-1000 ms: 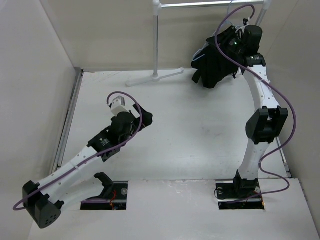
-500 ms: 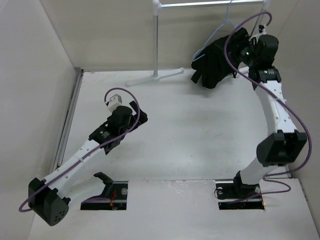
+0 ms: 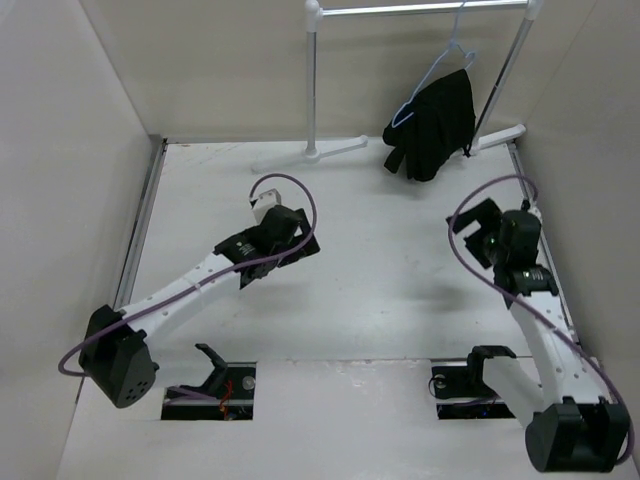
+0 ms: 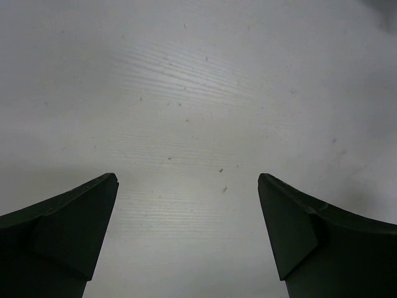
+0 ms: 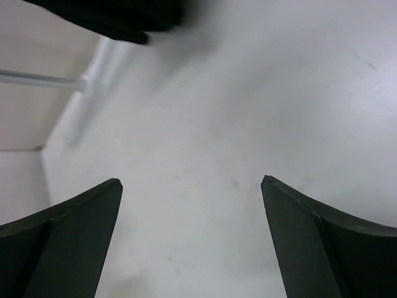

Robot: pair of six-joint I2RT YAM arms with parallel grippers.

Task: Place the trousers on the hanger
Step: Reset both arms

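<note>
At the near edge of the desk (image 3: 380,300) the two arm bases sat bolted side by side. The left arm reached from its base at the near left diagonally toward the middle, its forearm low over the surface. The left gripper (image 3: 300,243) pointed right and slightly far; in its wrist view the left gripper (image 4: 186,180) was spread wide with only bare, lightly speckled desk (image 4: 198,93) between the fingers.

The right arm rose along the right side, close to the right wall, its wrist bent toward the left. The right gripper (image 3: 472,228) was also spread and held nothing; its wrist view showed the right gripper (image 5: 191,181) above bare desk (image 5: 248,105). Wide open surface lay between the two grippers.

Farther back, the trousers (image 3: 437,125) hung draped on the hanger (image 3: 436,68), whose hook sat over the top bar of the white rail stand (image 3: 313,80) at the far right. The trousers (image 5: 118,15) were well apart from both grippers, their lower end bunched just above the desk near the far wall.
</note>
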